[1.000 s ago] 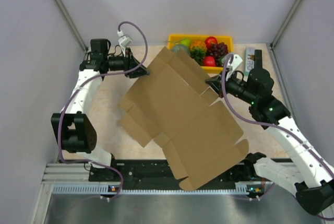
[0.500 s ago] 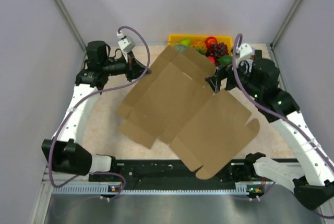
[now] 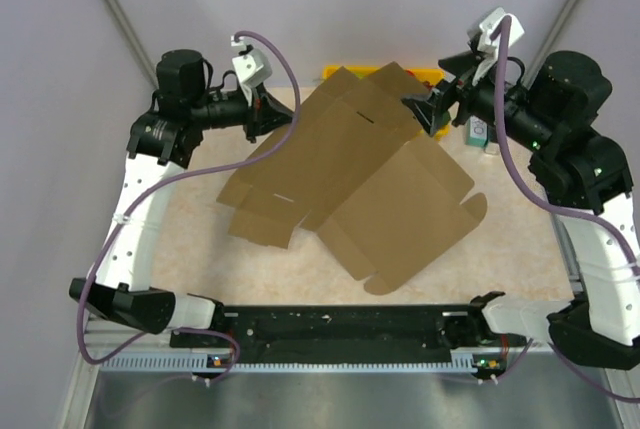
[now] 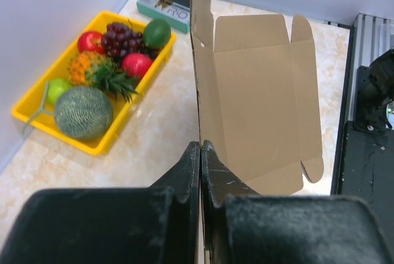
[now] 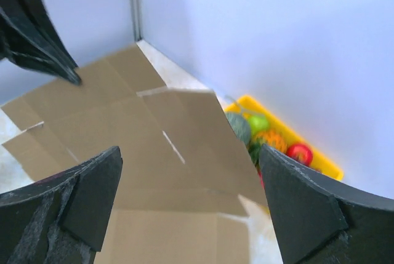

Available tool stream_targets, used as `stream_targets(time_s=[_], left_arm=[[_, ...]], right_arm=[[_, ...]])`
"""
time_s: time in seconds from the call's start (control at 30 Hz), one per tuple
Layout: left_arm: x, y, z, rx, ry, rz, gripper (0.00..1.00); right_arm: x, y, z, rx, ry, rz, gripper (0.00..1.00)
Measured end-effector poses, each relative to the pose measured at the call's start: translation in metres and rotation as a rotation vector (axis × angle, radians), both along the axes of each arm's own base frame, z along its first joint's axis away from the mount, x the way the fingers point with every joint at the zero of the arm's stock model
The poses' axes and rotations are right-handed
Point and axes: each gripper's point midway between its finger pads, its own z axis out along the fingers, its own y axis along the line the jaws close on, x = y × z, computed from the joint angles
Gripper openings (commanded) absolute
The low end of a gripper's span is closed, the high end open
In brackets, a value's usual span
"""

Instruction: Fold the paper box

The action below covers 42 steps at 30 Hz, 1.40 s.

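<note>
Tabletop point(image 3: 200, 249): it lay under the whole sheet. A second before, one flap had hung past the 6 o'clock edge over the arm bases.
Paper box point(image 3: 350, 189): the brown cardboard sheet lay unfolded across the middle. Its 12 o'clock edge was lifted and its 5 o'clock flap rested on the surface. It had been drawn back toward 12 o'clock and turned a little.
Left gripper point(image 3: 272, 109): at 11 o'clock, pressed together on the sheet's raised edge and pinching it. The left wrist view showed the card clamped edge-on. This hold had only just been taken.
Right gripper point(image 3: 428, 109): at 1 o'clock, spread wide with nothing between the fingers, and the sheet lay below it in its own view. Half a second before, it had sat lower at the sheet's 3 o'clock edge, and it had since risen.
Fruit tray point(image 4: 55, 133): at 12 o'clock, mostly hidden behind the lifted card from above.
Carton point(image 3: 480, 134): at 2 o'clock, beside the tray.
Meaning: likely repositioning only, with no crease bent yet. With a single hold on it, the sheet could swing.
</note>
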Motion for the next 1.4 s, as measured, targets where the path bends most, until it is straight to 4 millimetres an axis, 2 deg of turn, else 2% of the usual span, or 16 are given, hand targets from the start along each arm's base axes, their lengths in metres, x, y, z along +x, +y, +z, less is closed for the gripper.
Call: stream_targets(time_s=[0.2, 0.33, 0.47, 0.57, 0.67, 0.93, 1.03, 1.07, 1.17, 1.2, 1.23, 1.27, 1.3, 1.33, 1.37, 1.4], left_arm=[[-0.003, -0.002, -0.015, 0.028, 0.048, 0.008, 0.0], [-0.008, -0.008, -0.014, 0.029, 0.044, -0.011, 0.0], [-0.011, -0.01, -0.014, 0.032, 0.038, -0.017, 0.0], [-0.012, -0.011, -0.013, 0.036, 0.032, -0.018, 0.0], [-0.013, -0.012, -0.015, 0.043, 0.026, -0.024, 0.0], [-0.018, -0.01, -0.013, 0.055, -0.015, -0.029, 0.0], [-0.019, -0.009, -0.013, 0.062, -0.027, -0.03, 0.0], [-0.019, -0.008, -0.014, 0.064, -0.03, -0.03, 0.0], [-0.019, -0.008, -0.015, 0.069, -0.031, -0.026, 0.0], [-0.018, -0.007, -0.015, 0.072, -0.032, -0.022, 0.0], [-0.018, -0.007, -0.015, 0.072, -0.034, -0.018, 0.05], [-0.017, -0.006, -0.015, 0.073, -0.039, -0.009, 0.11], [-0.016, -0.006, -0.015, 0.073, -0.043, -0.003, 0.2], [-0.016, -0.005, -0.015, 0.07, -0.048, 0.007, 0.38], [-0.015, -0.004, -0.014, 0.064, -0.051, 0.02, 0.44], [-0.015, -0.003, -0.014, 0.056, -0.055, 0.036, 0.58]], right_arm=[[0.004, 0.031, 0.046, -0.051, -0.18, 0.148, 0.92], [0.015, 0.07, 0.055, -0.086, -0.237, 0.264, 0.86], [0.029, 0.112, 0.034, -0.152, -0.241, 0.353, 0.72], [0.04, 0.126, 0.01, -0.201, -0.21, 0.381, 0.68], [0.044, 0.13, -0.008, -0.237, -0.18, 0.398, 0.62], [0.04, 0.133, -0.036, -0.281, -0.142, 0.446, 0.5], [0.038, 0.133, -0.045, -0.293, -0.12, 0.464, 0.4], [0.037, 0.134, -0.047, -0.294, -0.114, 0.47, 0.3], [0.034, 0.135, -0.05, -0.296, -0.105, 0.489, 0.14], [0.032, 0.135, -0.05, -0.292, -0.098, 0.497, 0.11], [0.031, 0.136, -0.05, -0.293, -0.1, 0.502, 0.09], [0.029, 0.136, -0.051, -0.29, -0.093, 0.512, 0.0], [0.028, 0.136, -0.052, -0.29, -0.091, 0.516, 0.0], [0.027, 0.137, -0.053, -0.288, -0.085, 0.523, 0.0], [0.027, 0.136, -0.053, -0.29, -0.086, 0.522, 0.0], [0.027, 0.135, -0.052, -0.289, -0.087, 0.519, 0.0]])
